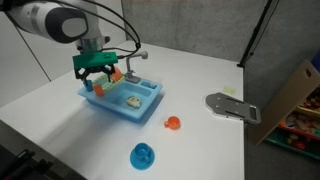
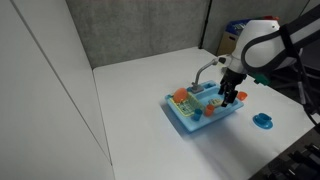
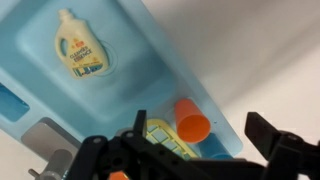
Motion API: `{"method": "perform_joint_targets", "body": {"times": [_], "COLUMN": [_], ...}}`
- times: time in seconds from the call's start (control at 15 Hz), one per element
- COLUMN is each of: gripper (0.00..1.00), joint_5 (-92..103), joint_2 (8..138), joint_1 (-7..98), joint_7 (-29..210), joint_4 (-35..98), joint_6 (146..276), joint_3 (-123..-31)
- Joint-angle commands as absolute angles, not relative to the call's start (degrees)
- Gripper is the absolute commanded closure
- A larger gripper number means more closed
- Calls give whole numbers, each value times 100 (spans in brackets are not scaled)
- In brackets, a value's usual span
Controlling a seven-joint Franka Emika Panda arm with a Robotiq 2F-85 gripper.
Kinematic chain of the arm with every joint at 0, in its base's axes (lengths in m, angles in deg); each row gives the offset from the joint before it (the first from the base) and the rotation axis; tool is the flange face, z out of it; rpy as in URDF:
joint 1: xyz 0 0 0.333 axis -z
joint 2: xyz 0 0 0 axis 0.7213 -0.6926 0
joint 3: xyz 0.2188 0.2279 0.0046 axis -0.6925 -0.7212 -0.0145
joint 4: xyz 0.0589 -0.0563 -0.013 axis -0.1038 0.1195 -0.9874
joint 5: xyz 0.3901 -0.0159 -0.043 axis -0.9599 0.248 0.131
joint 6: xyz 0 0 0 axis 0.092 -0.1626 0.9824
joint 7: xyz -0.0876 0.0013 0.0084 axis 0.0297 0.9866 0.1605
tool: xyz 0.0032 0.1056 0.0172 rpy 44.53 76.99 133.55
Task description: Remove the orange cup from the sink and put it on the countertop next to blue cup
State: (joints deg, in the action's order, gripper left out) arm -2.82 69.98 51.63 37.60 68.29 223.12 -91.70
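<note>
Black fingers [image 3: 275,140] of the end effector [image 3: 200,150] fill the bottom of the wrist view, spread well apart with nothing between them. Between those fingers, against the sink's [image 3: 150,55] wall, stands the orange cup [image 3: 192,120], upright with its mouth toward the lens. It looks like thin, stiff plastic: light, smooth and probably slippery (a toy, I would judge), so it should tip if nudged. Closing across the body near the rim seems the surest hold. Farther along the sink floor lies a pale detergent bottle [image 3: 78,47]; its cream-and-yellow label bears print. In an exterior view the blue cup [image 1: 143,155] stands on the bench [image 1: 200,140], well apart from the sink.
</note>
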Motion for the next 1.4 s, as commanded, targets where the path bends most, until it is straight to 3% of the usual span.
{"method": "perform_joint_targets", "body": {"times": [0.0,0.47,1.33], "gripper": [0,0,0], "joint_5": [-508,-348,-356], "joint_2": [7351,7720,7917], "joint_1": [5155,5008,4999], "joint_7": [4343,6042,6112], "joint_4": [6996,7291,7419], "joint_6": [21989,22091,22009], "joint_3": [-8976,-8592,-8595]}}
